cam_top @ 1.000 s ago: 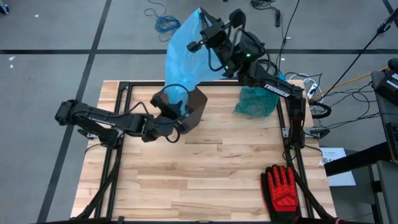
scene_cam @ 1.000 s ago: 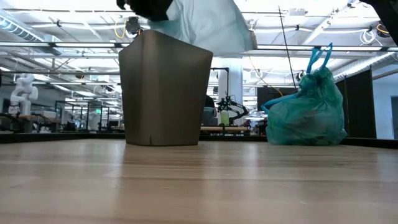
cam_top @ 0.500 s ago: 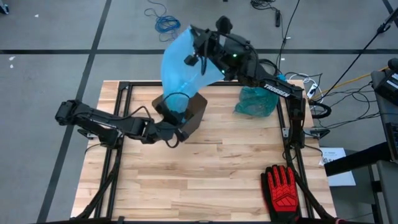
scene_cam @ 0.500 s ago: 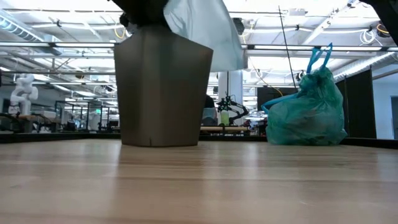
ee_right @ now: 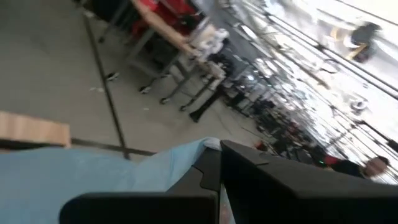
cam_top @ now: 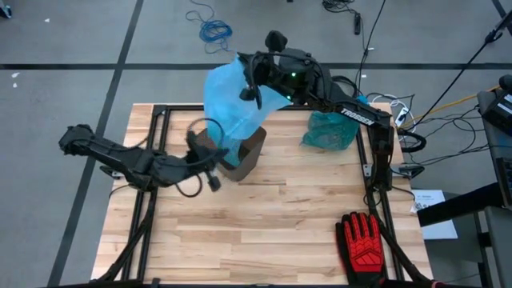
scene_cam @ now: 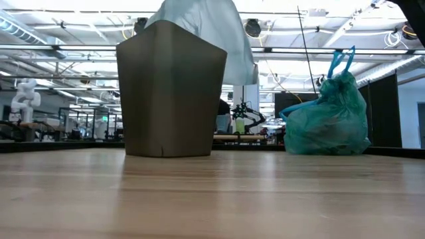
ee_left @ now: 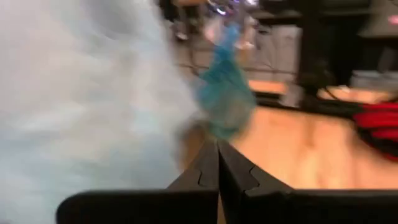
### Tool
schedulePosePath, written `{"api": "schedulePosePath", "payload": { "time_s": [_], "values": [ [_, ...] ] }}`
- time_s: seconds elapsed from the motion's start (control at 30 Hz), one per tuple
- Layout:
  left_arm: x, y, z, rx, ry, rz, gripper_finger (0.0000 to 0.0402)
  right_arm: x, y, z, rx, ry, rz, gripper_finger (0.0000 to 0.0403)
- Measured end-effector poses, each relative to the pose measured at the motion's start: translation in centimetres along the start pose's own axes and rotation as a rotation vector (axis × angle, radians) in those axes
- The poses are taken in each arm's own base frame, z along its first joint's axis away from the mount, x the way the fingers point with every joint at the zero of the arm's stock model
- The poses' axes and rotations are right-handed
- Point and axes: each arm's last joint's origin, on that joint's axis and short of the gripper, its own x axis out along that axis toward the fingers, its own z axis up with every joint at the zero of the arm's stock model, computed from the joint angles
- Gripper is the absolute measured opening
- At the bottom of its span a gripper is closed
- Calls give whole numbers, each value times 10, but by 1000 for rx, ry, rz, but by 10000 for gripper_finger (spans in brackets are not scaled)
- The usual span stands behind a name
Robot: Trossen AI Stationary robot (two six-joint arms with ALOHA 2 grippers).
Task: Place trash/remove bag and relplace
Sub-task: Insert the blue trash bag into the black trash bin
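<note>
A light blue bag [cam_top: 228, 104] hangs from my right gripper [cam_top: 253, 82], which is shut on it above the table's far edge. The bag's lower part drapes over the brown bin [cam_top: 250, 154], which stands on its base on the table [scene_cam: 171, 93]. The bag also shows above the bin's rim in the low view [scene_cam: 216, 30]. My left gripper [cam_top: 214, 178] is shut and empty, just near-left of the bin, as its wrist view [ee_left: 217, 163] shows. A tied teal bag [cam_top: 330, 130] sits on the table at the far right. No trash scraps are in view. My right gripper pinches the light blue bag by an edge of its upper part [ee_right: 200, 149] between its two fingers; one layer or several, I cannot tell. The bag hangs slack below the gripper, with its lower part on the bin's top [cam_top: 232, 136].
A red-and-black glove [cam_top: 364, 240] lies at the table's near right corner. The tied teal bag also shows right of the bin in the low view [scene_cam: 329, 116]. Bare wood spreads across the table's near half [cam_top: 264, 224].
My left gripper has left the bin's rim and drawn back toward the table's near left. My right gripper has carried the light blue bag toward the left and down, so it now covers most of the bin's top. The bin has come slightly nearer.
</note>
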Motion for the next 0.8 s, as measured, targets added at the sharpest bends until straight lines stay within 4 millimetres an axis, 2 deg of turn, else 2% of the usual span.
{"api": "schedulePosePath", "payload": {
  "time_s": [0.23, 0.43, 0.53, 0.8],
  "values": [
    [-24, 36, 1, -7, -2, 303, 0, -24, 8, 7, -61, 12, 181, 0],
    [-24, 71, -3, -66, 38, 455, 0, -48, 9, 19, -68, -46, 295, 0],
    [-18, 86, -3, -91, 62, 467, 0, -56, 9, 25, -65, -85, 317, 0],
    [14, 111, 2, -106, 85, 308, 0, -63, 5, 29, -61, -115, 331, 0]
  ]
}}
